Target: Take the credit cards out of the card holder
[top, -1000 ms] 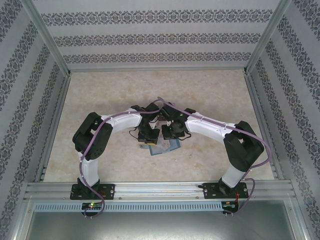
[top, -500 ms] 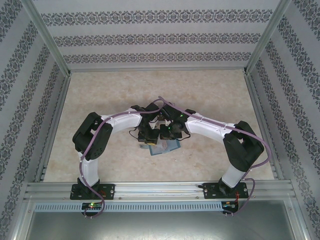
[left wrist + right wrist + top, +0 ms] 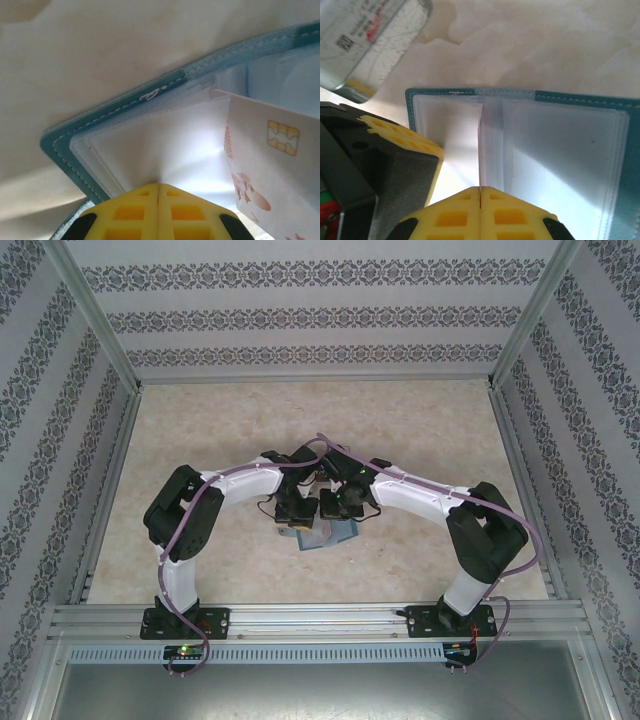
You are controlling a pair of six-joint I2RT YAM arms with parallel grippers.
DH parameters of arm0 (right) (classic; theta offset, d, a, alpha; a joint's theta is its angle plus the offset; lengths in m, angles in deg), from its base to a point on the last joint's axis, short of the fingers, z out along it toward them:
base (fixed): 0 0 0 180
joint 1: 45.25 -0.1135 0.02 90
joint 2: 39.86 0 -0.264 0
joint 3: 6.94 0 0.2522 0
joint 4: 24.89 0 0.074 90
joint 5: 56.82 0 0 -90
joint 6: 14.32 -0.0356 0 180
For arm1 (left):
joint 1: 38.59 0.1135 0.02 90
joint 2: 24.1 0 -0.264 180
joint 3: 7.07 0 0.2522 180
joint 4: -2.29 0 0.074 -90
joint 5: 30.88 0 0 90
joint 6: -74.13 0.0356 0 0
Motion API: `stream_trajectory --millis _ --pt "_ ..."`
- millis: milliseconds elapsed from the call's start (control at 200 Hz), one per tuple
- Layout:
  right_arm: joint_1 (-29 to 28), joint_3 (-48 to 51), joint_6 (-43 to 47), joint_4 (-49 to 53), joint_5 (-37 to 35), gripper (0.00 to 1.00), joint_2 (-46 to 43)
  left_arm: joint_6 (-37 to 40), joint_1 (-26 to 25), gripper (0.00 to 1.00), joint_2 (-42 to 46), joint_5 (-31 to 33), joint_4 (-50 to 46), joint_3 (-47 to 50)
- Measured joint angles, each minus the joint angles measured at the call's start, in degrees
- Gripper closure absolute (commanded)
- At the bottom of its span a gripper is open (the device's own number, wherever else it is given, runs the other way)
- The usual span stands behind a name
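Note:
The teal card holder [image 3: 326,537] lies open on the table under both wrists. In the left wrist view its stitched teal edge [image 3: 125,107] frames a pale pocket, and my left gripper [image 3: 158,184] is shut with its yellow tips pressed on that pocket. A whitish credit card [image 3: 280,165] with a gold chip and red print stands tilted just to the right. In the right wrist view my right gripper [image 3: 480,188] is shut on that thin card [image 3: 481,145], seen edge-on over the card holder [image 3: 560,145]. The left gripper's yellow finger [image 3: 402,135] rests close beside it.
A silver metal tin [image 3: 370,40] sits on the beige table just beyond the holder's corner. Patterned walls and metal rails [image 3: 110,480] enclose the table on three sides. Both arms bend inward and meet over the middle.
My right gripper has edged left toward the left one and has shut on the upright card. The left arm has held still.

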Motion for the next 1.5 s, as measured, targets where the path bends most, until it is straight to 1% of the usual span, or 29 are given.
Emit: stream_trajectory --millis 160,345,480,585,824,1064,1239,1354,1504 --pt "0.04 0.00 0.13 0.79 -0.48 0.96 -0.87 -0.09 0.00 0.95 1.73 2.51 0.00 0.83" --pt "1.14 -0.09 2.21 2.08 -1.09 0.97 -3.26 -0.68 0.50 0.95 5.60 3.80 0.07 2.89" --pt "3.37 -1.51 5.92 3.69 -1.11 0.98 -3.78 -1.36 1.73 0.95 8.50 4.11 0.35 4.92" --pt "4.85 -2.97 11.30 4.81 -1.03 0.99 -3.78 -1.88 3.13 0.95 10.29 4.02 1.03 7.02" --pt "7.23 -9.53 29.92 8.90 -1.07 0.98 -2.03 -2.89 5.14 0.95 11.72 3.39 3.15 10.58" --pt "9.55 -15.63 53.81 12.59 -1.55 0.99 2.12 -3.72 6.14 0.95 12.41 2.01 5.70 13.51" --pt "9.99 -19.78 70.27 16.15 -2.62 1.00 4.68 -4.28 6.84 0.95 13.31 1.07 6.60 14.53" --pt "10.58 -23.85 77.96 18.43 -3.06 1.00 6.84 -4.35 7.28 0.95 13.79 0.83 7.37 15.15" --pt "11.47 -31.15 84.63 21.66 -3.43 1.00 11.06 -4.37 7.87 0.95 13.81 0.61 7.82 15.61"
